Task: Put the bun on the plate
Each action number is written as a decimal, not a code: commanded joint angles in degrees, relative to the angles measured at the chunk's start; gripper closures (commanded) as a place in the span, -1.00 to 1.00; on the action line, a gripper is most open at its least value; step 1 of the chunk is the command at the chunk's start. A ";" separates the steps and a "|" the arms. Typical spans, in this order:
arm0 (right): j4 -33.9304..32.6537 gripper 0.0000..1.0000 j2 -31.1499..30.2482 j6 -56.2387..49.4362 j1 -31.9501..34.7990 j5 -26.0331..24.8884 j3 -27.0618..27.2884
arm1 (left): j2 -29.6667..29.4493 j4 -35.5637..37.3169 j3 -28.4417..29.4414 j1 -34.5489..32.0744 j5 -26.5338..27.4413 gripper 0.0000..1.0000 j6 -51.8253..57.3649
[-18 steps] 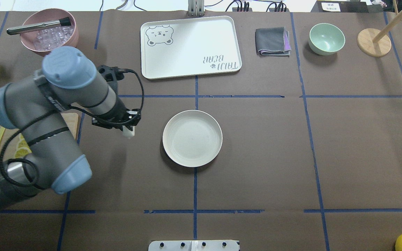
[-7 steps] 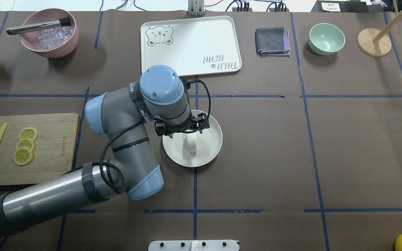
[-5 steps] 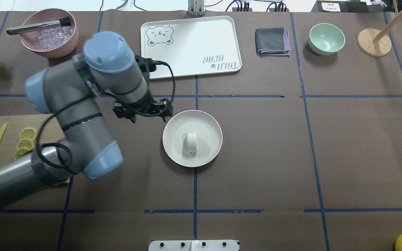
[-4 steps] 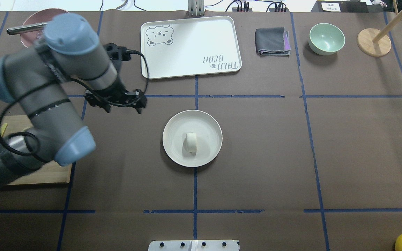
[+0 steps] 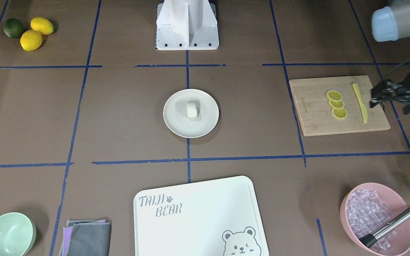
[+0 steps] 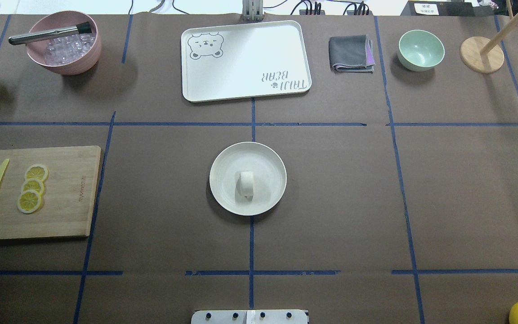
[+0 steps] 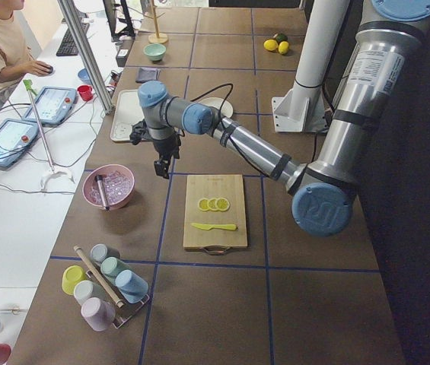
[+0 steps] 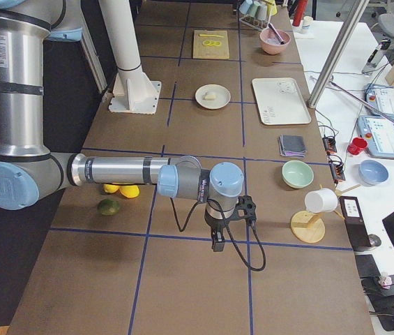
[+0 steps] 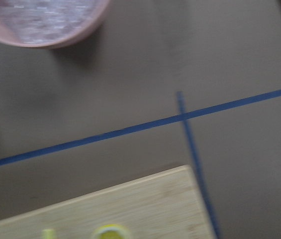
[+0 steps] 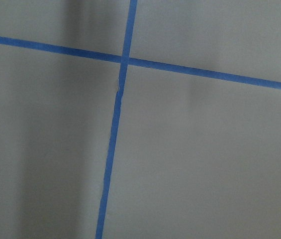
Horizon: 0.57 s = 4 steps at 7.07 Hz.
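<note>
Lying bun (image 6: 246, 183): centre of plate (image 6: 273, 158), on its side so no rolling; looks done.
Left gripper (image 5: 372, 97): fingers apart, empty, at table (image 6: 340, 202) left edge, clear of plate.
Right gripper (image 8: 216, 243): idle near right edge; apart or together, cannot tell.

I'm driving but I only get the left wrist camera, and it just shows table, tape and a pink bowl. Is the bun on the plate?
Observer: Yes, the bun lies near the middle of the plate.
Operator: Is the left hand touching it?
Observer: No, the left hand hangs apart from the plate, over by the cutting board, with nothing in it.
Operator: And the other hand?
Observer: The right hand hangs over bare table, far from the plate.
</note>
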 commanded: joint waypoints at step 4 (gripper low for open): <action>-0.07 -0.99 0.12 0.03 -0.09 0.18 -0.06 | 13.98 -0.84 5.69 -14.07 -0.68 -1.00 14.07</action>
